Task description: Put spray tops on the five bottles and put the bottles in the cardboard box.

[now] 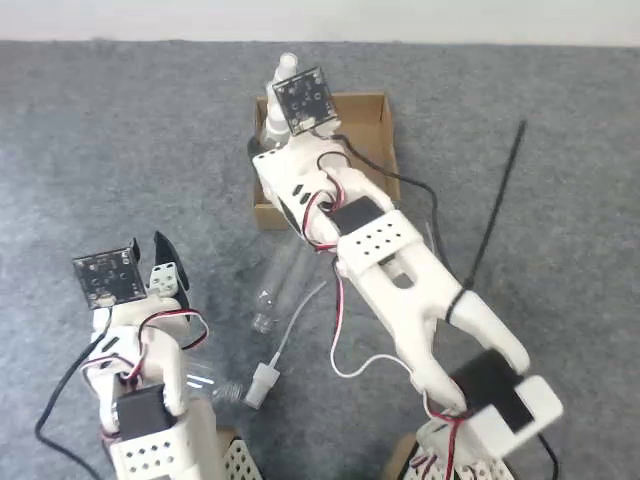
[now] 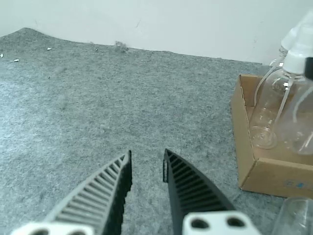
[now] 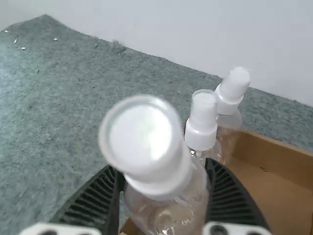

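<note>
My right gripper [image 3: 161, 169] is shut on a clear bottle [image 3: 146, 147] with a white spray top, held upright at the left side of the cardboard box [image 1: 370, 115]. Two more capped bottles [image 3: 203, 120] stand in the box just behind it. A clear bottle without a top [image 1: 280, 280] lies on the mat in front of the box. A loose spray top [image 1: 262, 382] with its thin tube lies nearer, beside another lying bottle [image 1: 215, 385]. My left gripper [image 1: 168, 262] hovers open over bare mat at the left, holding nothing, its fingers [image 2: 117, 181] slightly apart.
Grey felt mat [image 1: 120, 150] covers the table, with open room left of the box. A thin black rod or cable [image 1: 495, 210] runs diagonally at the right. The box [image 2: 259, 166] stands to the right in the left wrist view, with the rim of a lying bottle [image 2: 298, 220] nearer.
</note>
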